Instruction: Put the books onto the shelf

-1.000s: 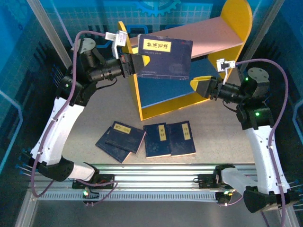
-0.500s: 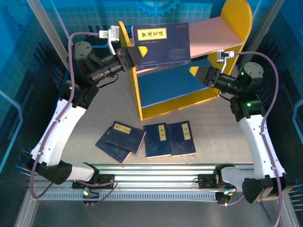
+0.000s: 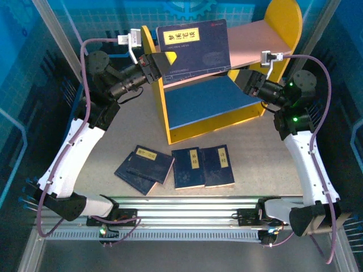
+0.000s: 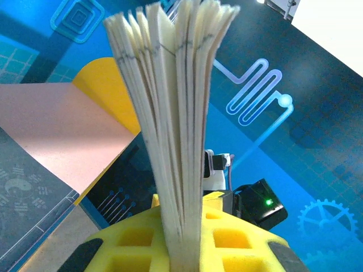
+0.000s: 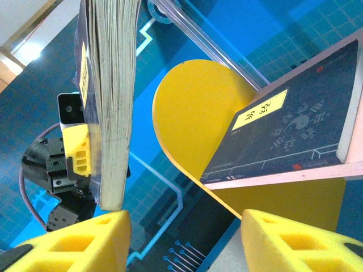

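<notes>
My left gripper [image 3: 164, 61] is shut on the edge of a navy book [image 3: 195, 46] and holds it up over the left part of the shelf [image 3: 160, 102]. In the left wrist view its yellow fingers [image 4: 227, 238] pinch the fanned pages [image 4: 176, 113]. My right gripper [image 3: 238, 78] stands open just right of that book, beside the pink upper board [image 3: 258, 42]. From the right wrist the held book [image 5: 110, 96] hangs edge-on just above one finger [image 5: 85, 238], and nothing lies between the jaws. Another book [image 5: 283, 127] lies flat on the pink board. Several books [image 3: 188, 168] lie on the table.
The shelf's blue lower board [image 3: 207, 102] sits under the held book. Its tall yellow right panel [image 3: 283, 22] stands close behind my right wrist. The loose books form a row near the front rail [image 3: 187, 207]. Blue enclosure walls surround the table.
My left gripper has lifted the book higher and levelled it over the upper board. My right arm has moved farther in over the shelf toward the book's right edge, jaws widening slightly.
</notes>
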You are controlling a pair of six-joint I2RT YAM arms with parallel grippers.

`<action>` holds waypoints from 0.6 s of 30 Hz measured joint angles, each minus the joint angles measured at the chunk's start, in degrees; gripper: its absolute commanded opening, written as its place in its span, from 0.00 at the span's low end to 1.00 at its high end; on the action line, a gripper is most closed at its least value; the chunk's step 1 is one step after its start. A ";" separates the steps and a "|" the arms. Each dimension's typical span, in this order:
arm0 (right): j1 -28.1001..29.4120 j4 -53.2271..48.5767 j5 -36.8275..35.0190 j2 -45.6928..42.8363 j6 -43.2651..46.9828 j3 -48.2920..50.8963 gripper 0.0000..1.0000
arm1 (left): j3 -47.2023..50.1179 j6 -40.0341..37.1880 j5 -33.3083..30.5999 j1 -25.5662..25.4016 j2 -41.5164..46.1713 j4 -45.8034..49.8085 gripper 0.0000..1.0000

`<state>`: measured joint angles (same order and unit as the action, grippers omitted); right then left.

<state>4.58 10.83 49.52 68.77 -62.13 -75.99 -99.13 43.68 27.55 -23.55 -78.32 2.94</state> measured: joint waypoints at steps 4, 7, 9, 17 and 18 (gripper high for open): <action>0.04 1.29 0.00 0.79 -0.90 -0.50 0.56 | 0.00 -0.11 -1.11 0.04 0.00 -0.26 0.00; 0.04 1.44 -0.02 0.79 -1.14 -0.50 0.58 | 0.00 -0.31 -2.62 0.04 0.00 -0.20 0.00; 0.04 1.62 -0.04 0.79 -1.20 -0.50 0.60 | 0.00 -0.31 -3.41 0.04 0.00 -0.22 0.00; 0.42 2.23 -0.09 1.16 -1.55 -0.66 0.61 | 0.31 -0.13 -4.00 0.04 -0.07 -0.28 0.00; 0.44 2.25 -0.09 1.40 -1.55 -0.87 0.61 | 0.39 -0.07 -3.93 0.04 -0.15 -0.28 0.00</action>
<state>5.02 13.08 49.43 70.17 -63.68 -76.86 -98.74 43.62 23.62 -23.51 -78.48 2.66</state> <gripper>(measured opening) 0.612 0.118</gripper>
